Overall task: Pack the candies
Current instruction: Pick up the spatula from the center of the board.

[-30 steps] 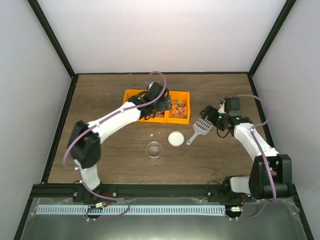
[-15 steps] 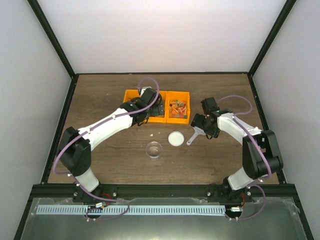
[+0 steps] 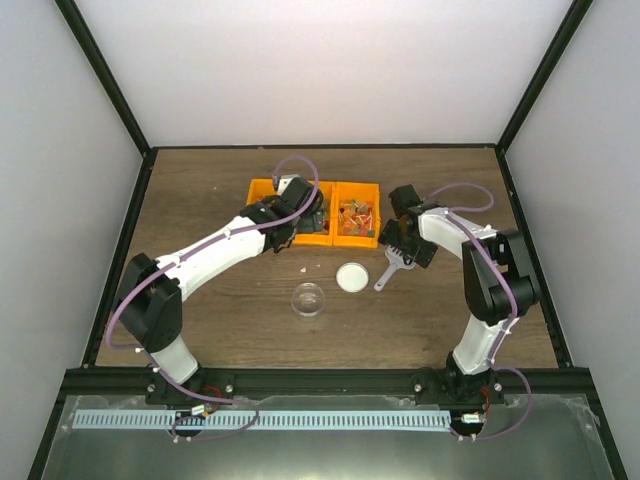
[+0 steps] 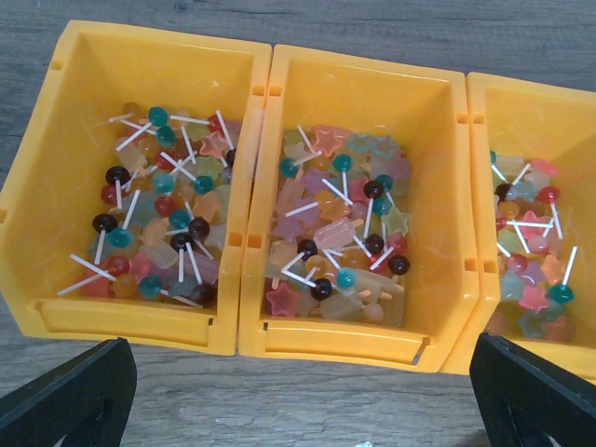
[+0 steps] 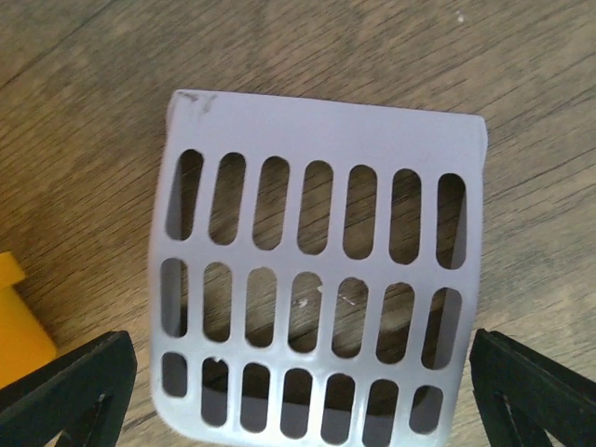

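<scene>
The left wrist view crops the right compartment of the orange three-part plastic bin, and of the left gripper only the dark tips of the jaws show. The grey slotted plastic scoop runs off the right wrist view's bottom edge, its handle unseen there. From above, the left arm hides part of the bin, and the tiny mixed-colour candies are too small to tell apart.

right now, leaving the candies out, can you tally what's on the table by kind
orange bin compartments: 3
grey slotted scoop: 1
clear cup: 1
white round disc: 1
total: 6
</scene>
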{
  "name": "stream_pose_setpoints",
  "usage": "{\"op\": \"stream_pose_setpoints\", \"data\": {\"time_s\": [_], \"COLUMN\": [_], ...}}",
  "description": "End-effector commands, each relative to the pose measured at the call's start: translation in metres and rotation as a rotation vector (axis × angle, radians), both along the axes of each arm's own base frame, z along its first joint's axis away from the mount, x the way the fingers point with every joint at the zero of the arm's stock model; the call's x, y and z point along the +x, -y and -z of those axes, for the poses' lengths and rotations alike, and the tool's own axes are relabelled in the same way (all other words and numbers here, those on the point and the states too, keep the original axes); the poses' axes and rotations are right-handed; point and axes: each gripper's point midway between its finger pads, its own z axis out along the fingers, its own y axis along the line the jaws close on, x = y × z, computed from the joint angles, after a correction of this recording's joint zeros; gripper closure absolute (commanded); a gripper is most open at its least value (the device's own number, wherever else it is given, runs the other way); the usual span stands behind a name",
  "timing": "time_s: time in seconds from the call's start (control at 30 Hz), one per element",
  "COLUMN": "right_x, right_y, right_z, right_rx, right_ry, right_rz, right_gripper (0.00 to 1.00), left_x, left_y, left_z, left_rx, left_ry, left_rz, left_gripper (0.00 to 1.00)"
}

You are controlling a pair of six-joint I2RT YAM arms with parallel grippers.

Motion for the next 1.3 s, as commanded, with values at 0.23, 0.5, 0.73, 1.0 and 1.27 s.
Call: {"op": "stream_pose_setpoints", "data": {"time_s": [0.23,0.5,0.73,1.0,1.27], "right_x": [-0.001,0.004,0.018,-0.018,-0.046], "right_y": [0.002,-0.001,-0.042,-0.110,-0.126], "right_z": [0.009,-0.019,-0.083,-0.169,-0.222], "right_rx": [-0.043,-0.014,0.185,0.938,1.243], "right_ry": [-0.026,0.064,0.324,0.589,0.669], "right_rz": [0.024,-0.014,-0.267,-0.617,-0.795], "right_gripper": [0.15,0.30,0.29,0.29,0.25], "left_x": [0.000,0.003,0.008,0.006,-0.002], "left_y": [-0.006,0.007,0.035,0.044,0.037], "left_z": [0.005,-0.005,-0.040,-0.078,-0.105], "left_rx": [0.053,-0.006,-0.254,-0.566,-0.774], "left_ry": [-0.008,-0.003,0.007,0.075,0.158], "left_rz": [0.015,0.087,0.300,0.430,0.533], "left_gripper": [0.00,0.00,0.00,0.00,0.00]}}
